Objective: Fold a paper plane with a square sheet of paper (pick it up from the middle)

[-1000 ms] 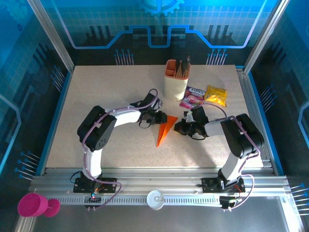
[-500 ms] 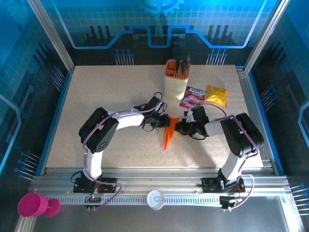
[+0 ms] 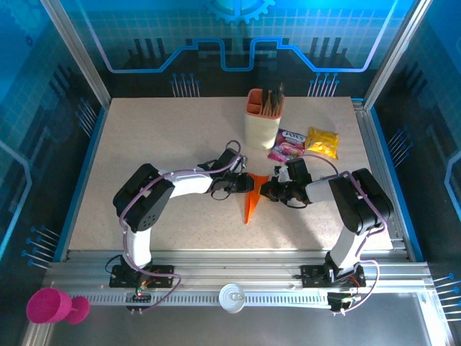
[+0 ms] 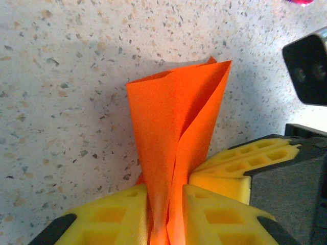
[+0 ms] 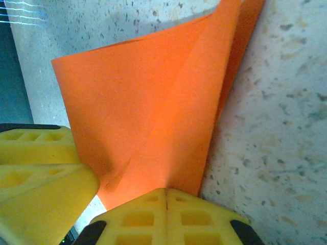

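Two grippers meet at the paper plane (image 3: pixel 250 203); left gripper (image 4: pixel 166 219) fingers pinch its upright fold; right gripper (image 5: pixel 166 217) fingers pressed together on its edge.

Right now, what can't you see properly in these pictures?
- Left wrist view: the orange paper disappears between the yellow fingers, and the lower edge cuts it off.
- Right wrist view: the upper edge cuts off the paper's top corner.
- Top view: the paper's folds and what stands in the cup are too small to tell.
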Robot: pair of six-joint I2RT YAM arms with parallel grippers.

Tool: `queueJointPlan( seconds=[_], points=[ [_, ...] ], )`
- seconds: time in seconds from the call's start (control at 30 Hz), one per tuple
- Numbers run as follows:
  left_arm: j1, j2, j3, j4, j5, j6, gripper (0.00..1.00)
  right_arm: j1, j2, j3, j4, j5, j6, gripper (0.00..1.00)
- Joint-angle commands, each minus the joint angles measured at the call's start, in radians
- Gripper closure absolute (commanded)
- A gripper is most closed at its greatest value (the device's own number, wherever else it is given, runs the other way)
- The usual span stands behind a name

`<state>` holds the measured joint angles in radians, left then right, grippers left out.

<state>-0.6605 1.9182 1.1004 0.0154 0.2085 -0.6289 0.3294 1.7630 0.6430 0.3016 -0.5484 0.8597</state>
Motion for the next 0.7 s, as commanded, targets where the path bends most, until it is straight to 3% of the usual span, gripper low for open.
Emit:
queueJointPlan(
  seconds=[0.0,0.1,0.53,0.67],
  points=[
    [0.023,-0.031,-0.055,0.14,0.045,-0.083,0.76,0.042,0.101,-0.012,0.033,0.071,-0.027,1.0],
    [0.043,-0.011,-0.07,0.221,0.095,-0.136,0.77,0.041,0.115,-0.016,0.039,0.073,-0.025,1.0],
    [0.048,0.072,0.015,0.19,0.14,-0.123,0.84,0.041,0.151,-0.023,0.075,0.066,-0.013,1.0],
    [0.047,0.082,0.021,0.189,0.139,-0.121,0.97,0.04,0.16,-0.023,0.088,0.061,-0.009,1.0]
  ],
)
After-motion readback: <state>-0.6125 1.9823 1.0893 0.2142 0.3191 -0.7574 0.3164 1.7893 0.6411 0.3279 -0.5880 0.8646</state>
